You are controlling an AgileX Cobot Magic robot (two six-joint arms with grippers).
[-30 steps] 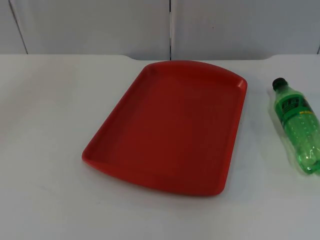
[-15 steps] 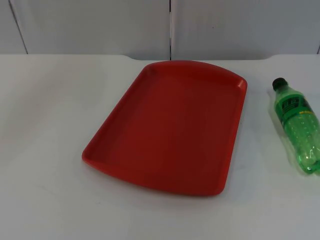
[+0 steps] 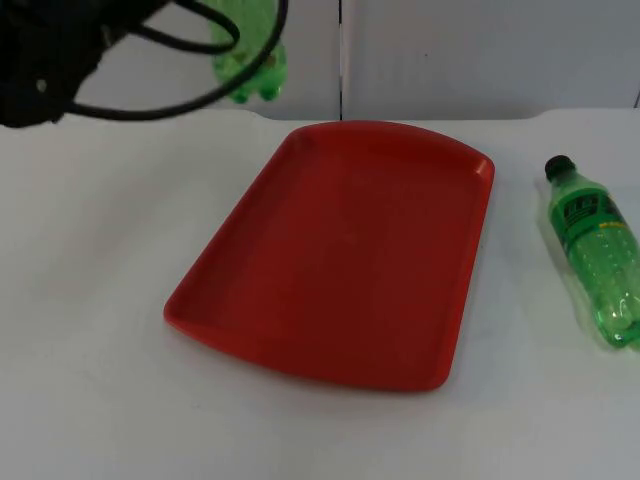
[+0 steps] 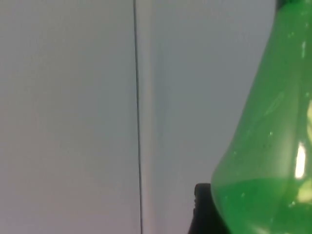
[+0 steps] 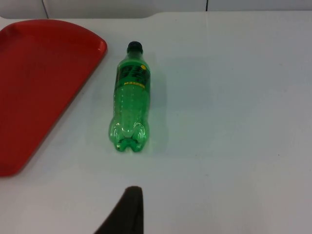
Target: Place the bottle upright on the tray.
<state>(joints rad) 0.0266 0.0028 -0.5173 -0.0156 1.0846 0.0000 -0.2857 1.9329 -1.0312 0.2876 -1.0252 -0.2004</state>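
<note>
Left gripper (image 3: 225, 25) at far left clamps a green plastic bottle (image 3: 248, 60), base hanging above the tabletop (image 3: 90, 300), short of the red plastic tray (image 3: 340, 250). Second green bottle (image 3: 595, 255) lies right (untouched). Right gripper (image 5: 127, 214) waits above; open and empty.

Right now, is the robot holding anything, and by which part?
Yes: the left tool carries a green bottle above the table's far edge. Its base hangs free; where higher up the grip sits cannot be told. The right tool holds nothing.
</note>
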